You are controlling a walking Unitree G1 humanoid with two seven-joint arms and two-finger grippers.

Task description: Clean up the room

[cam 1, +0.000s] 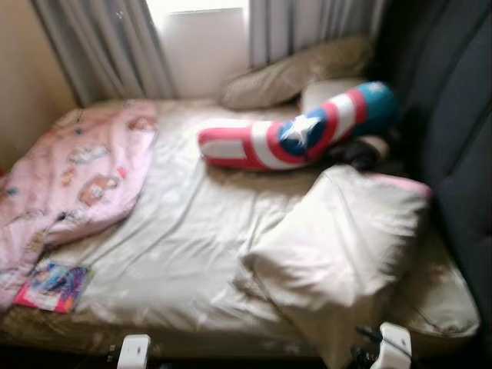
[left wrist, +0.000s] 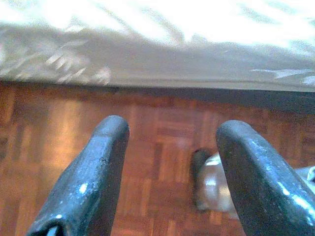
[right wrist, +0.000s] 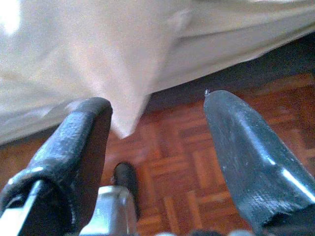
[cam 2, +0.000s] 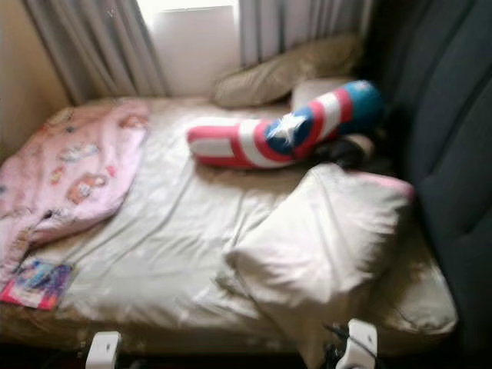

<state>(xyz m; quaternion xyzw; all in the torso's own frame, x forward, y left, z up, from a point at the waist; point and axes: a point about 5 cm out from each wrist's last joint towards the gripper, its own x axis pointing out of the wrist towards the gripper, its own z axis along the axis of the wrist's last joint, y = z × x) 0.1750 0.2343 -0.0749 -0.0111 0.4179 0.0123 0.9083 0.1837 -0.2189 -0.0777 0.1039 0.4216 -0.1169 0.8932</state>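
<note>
Two grippers hang wide and empty, left gripper [left wrist: 170, 172] and right gripper [right wrist: 157, 157], low over the floor [left wrist: 147, 142] since we've reached for nothing. On the bed [cam 1: 192, 246]: blanket [cam 1: 77, 177] at nine o'clock, book [cam 1: 54, 286] at seven, pillow [cam 1: 338, 246] overhanging at five.

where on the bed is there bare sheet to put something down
The widest bare sheet lies mid-bed, bordered by the pink blanket, the striped star cushion and the big white pillow. A narrower strip runs along the front edge between the picture book and that pillow. The headboard side is crowded: pillows, cushion and a dark item are bunched together.
</note>
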